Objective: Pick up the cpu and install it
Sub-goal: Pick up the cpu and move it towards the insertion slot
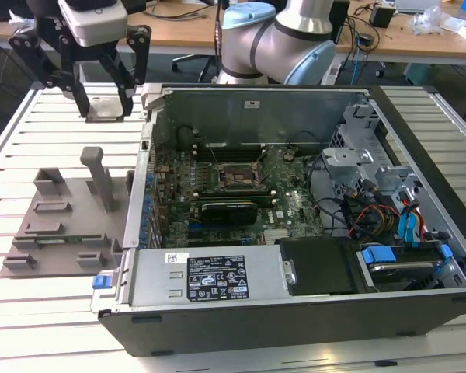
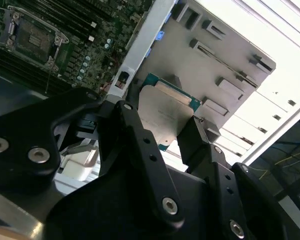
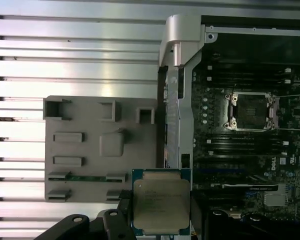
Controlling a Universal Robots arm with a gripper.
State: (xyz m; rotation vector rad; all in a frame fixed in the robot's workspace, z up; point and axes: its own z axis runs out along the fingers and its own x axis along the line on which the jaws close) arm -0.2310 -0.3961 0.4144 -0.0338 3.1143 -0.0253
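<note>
The cpu (image 1: 106, 109) is a flat silvery square with a green rim. It hangs in the air above the slatted table, at the exterior view's left of the open computer case (image 1: 295, 311). My gripper (image 1: 105, 109) is shut on its two sides. In both wrist views the cpu (image 3: 161, 202) (image 2: 165, 112) sits between the black fingers (image 2: 132, 120), over the edge of the grey tray (image 3: 90, 120). The empty socket (image 1: 237, 177) (image 3: 251, 110) lies open on the motherboard inside the case, some way from the chip.
The grey tray (image 1: 62, 225) has an upright peg (image 1: 101, 175) and a green-edged stick (image 3: 87, 177) in one slot. A black card (image 1: 229, 210) lies just in front of the socket. The arm's base (image 1: 279, 39) stands behind the case. The case wall (image 3: 177, 75) separates tray and board.
</note>
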